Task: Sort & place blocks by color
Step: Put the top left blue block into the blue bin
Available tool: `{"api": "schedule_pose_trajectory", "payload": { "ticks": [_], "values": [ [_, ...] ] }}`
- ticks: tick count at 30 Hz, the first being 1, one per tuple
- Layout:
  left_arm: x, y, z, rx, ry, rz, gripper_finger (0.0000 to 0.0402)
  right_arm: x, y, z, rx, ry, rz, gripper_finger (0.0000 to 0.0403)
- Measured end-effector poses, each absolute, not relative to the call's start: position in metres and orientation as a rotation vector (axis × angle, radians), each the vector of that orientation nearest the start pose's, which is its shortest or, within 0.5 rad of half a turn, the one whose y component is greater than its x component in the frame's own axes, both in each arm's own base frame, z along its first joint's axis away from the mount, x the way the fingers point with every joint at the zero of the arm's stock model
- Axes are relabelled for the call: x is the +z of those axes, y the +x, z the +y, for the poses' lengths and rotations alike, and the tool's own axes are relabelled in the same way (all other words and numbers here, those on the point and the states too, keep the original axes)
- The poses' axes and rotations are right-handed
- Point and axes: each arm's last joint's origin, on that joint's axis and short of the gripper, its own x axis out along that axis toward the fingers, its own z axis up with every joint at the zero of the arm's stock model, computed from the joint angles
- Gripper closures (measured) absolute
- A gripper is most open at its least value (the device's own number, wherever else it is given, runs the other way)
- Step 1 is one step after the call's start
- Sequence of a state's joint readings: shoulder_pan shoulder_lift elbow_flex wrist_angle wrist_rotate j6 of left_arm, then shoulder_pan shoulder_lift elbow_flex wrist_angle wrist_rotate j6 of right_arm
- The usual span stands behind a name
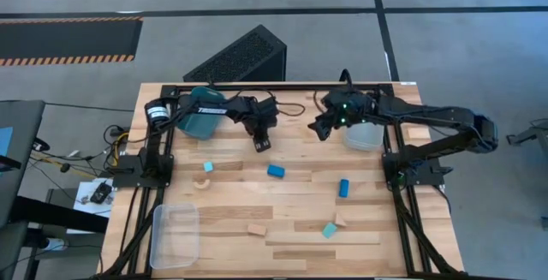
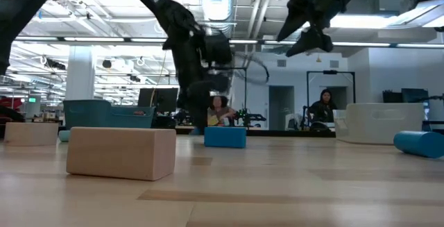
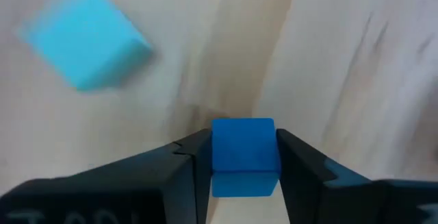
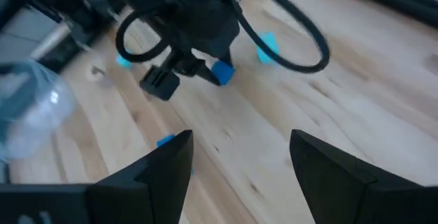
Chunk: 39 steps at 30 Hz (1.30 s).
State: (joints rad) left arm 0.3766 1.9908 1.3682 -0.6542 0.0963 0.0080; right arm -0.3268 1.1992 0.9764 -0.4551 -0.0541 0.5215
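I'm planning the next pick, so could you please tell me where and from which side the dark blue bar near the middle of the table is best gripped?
Probably from straight above, across the middle of the dark blue bar. It lies flat and slightly angled on the table, with bare wood on both long sides, so a tool's fingers can straddle its narrow width.

Matt blue block (image 3: 243, 157), pale wood table (image 3: 356, 73)

On the bench (image 1: 282, 220), one bin (image 1: 202, 117) stands at the far left, another bin (image 1: 364, 134) at the far right, a third bin (image 1: 174, 235) at the near left; blocks (image 1: 275, 171) lie between them.
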Motion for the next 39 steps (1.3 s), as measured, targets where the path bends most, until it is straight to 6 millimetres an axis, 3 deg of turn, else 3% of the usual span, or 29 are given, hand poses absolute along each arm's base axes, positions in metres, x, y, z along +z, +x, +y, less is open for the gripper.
{"api": "schedule_pose_trajectory", "payload": {
  "ticks": [4, 10, 17, 22, 28, 33, 39],
  "values": [
    [0.204, 0.355, 0.138, 0.277, -0.27, 1.12, 0.0288, 0.301, 0.24, -0.092, -0.385, 0.653, 0.492, 0.0138],
    [0.247, 0.325, 0.131, 0.36, -0.249, 0.995, 0.0284, 0.303, 0.246, -0.104, -0.356, 0.694, 0.418, 0.0139],
    [0.271, 0.276, 0.13, 0.47, -0.249, 0.854, 0.0288, 0.29, 0.274, -0.094, -0.272, 0.742, 0.404, 0.0139],
    [0.285, 0.24, 0.138, 0.576, -0.227, 0.753, 0.0281, 0.287, 0.306, -0.084, -0.18, 0.795, 0.258, 0.0139],
    [0.276, 0.197, 0.162, 0.702, -0.289, 0.717, 0.0286, 0.293, 0.34, -0.083, -0.155, 0.828, 0.19, 0.0139],
    [0.251, 0.181, 0.18, 0.756, -0.385, 0.71, 0.0284, 0.305, 0.364, -0.082, -0.133, 0.817, 0.17, 0.0139],
    [0.23, 0.172, 0.191, 0.849, -0.415, 0.768, 0.0284, 0.318, 0.373, -0.07, -0.211, 0.757, 0.226, 0.0139]
  ]
}}
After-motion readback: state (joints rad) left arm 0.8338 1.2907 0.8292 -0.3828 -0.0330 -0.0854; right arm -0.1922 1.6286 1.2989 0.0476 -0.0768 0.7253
